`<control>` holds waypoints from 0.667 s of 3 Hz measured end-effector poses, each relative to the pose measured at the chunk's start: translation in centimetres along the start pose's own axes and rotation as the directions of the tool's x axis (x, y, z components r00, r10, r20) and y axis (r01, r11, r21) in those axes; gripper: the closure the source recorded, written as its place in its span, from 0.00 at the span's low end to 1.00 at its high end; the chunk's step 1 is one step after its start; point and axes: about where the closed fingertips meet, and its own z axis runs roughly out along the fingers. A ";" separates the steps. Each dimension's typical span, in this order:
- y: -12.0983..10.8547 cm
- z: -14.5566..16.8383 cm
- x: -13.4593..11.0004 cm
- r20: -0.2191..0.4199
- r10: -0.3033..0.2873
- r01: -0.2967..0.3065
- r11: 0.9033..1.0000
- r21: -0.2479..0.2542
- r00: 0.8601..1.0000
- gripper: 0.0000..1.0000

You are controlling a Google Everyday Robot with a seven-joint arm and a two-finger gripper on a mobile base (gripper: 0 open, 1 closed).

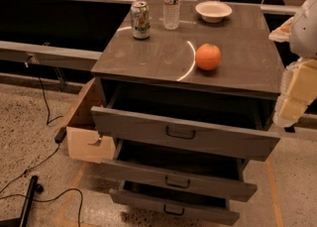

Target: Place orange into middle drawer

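Observation:
The orange (208,56) sits on the dark grey cabinet top (148,55), right of centre and near the front edge. Below it, three stacked drawers all stand pulled out. The middle drawer (178,179) has a flat front with a small black bar handle, and a dark strip of its inside shows under the top drawer (183,133). The lowest drawer (173,210) is beneath it. My gripper (293,94) hangs at the right edge of the view, beside the cabinet's right front corner, well to the right of the orange and lower in the picture. It holds nothing that I can see.
A soda can (140,19), a water bottle (171,0) and a white bowl (213,11) stand at the back of the cabinet top. A cardboard box (84,132) sits against the cabinet's left side. Cables (29,191) lie on the floor at left.

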 end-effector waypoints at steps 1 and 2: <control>0.0 0.0 0.0 0.000 0.000 0.000 1.000 0.000 1.000 0.00; -0.6 0.1 -0.1 0.066 0.034 -0.034 0.999 0.013 0.997 0.00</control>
